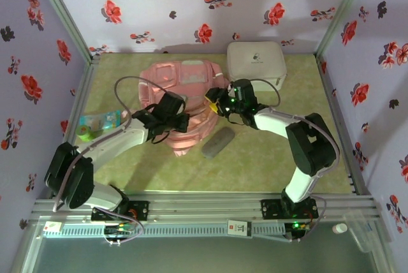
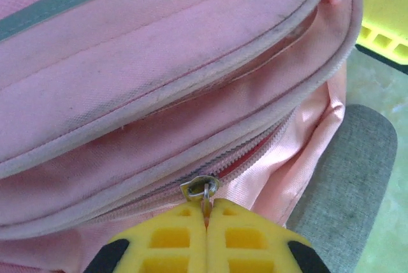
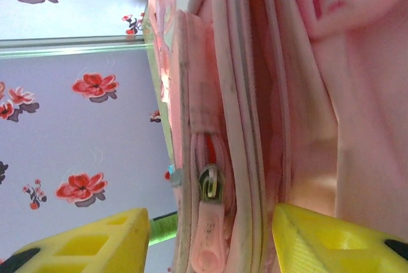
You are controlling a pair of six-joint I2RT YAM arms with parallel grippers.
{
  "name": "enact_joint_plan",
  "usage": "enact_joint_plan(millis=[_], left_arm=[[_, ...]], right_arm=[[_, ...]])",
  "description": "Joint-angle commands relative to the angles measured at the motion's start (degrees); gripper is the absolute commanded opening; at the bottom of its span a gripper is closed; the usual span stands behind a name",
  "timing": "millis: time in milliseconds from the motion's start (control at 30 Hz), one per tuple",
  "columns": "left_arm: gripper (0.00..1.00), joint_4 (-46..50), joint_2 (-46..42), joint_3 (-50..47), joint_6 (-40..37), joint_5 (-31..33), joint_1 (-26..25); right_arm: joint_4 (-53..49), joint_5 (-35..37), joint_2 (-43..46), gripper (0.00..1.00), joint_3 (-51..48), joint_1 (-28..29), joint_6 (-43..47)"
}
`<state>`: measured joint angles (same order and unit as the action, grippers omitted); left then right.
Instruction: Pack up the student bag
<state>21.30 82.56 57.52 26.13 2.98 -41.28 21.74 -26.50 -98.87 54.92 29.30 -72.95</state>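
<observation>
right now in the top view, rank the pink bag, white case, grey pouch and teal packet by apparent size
1. pink student bag
2. white case
3. grey pouch and teal packet: about alike, left unranked

This looks like a robotics lab cell: flower-print panels point(image 1: 191, 5) box in a green-matted table point(image 1: 191, 171), bare aluminium posts point(image 1: 64, 14) stand at the corners, and the left arm point(image 1: 105, 144) and right arm point(image 1: 309, 148) are bolted to a slotted rail point(image 1: 191, 212) at the near edge.
</observation>
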Motion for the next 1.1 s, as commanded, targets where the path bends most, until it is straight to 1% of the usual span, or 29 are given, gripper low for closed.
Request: enact_joint_plan(millis=[0, 167, 333, 433, 533, 600, 767, 967, 1067], left_arm=[[0.00, -2.2, 1.3, 3.7, -1.9, -2.6, -1.5], [0.00, -2.3, 2.8, 4.8, -2.4, -2.9, -2.0], [0.00, -1.8, 3.1, 5.1, -2.9, -3.3, -2.1], [0.00, -0.3, 3.3, 5.0, -3.9, -3.3, -2.1], [0.00, 3.1, 3.1, 4.9, -4.4, -3.0, -1.6], [0.00, 4.7, 2.6, 3.9, -4.2, -2.7, -0.5], [0.00, 5.7, 0.1, -1.2, -4.1, -0.3, 3.5], [0.00, 3.4, -2.1, -5.9, -4.3, 0.3, 8.8], [0.00, 1.9, -3.2, -6.5, -4.5, 0.2, 10.8]], right_arm=[[0.9, 2.5, 2.6, 0.52, -1.4, 1.4, -2.7], [1.7, 1.9, 1.7, 0.45, -0.6, 2.7, -3.3], [2.1, 1.5, 0.1, 0.42, 1.2, 3.9, -3.0], [0.9, 1.6, -0.6, 0.32, 2.5, 4.1, -1.5], [-1.2, 3.5, -0.3, 0.21, 3.1, 3.7, 1.3], [0.6, 4.5, 0.2, 0.16, 2.3, 2.9, 2.5], [1.3, 4.4, 1.2, 0.11, 2.1, -0.4, 3.6], [-0.4, 3.2, 1.8, 0.09, 3.2, -2.3, 5.1], [-0.5, 3.0, 1.7, 0.10, 3.2, -2.8, 5.1]])
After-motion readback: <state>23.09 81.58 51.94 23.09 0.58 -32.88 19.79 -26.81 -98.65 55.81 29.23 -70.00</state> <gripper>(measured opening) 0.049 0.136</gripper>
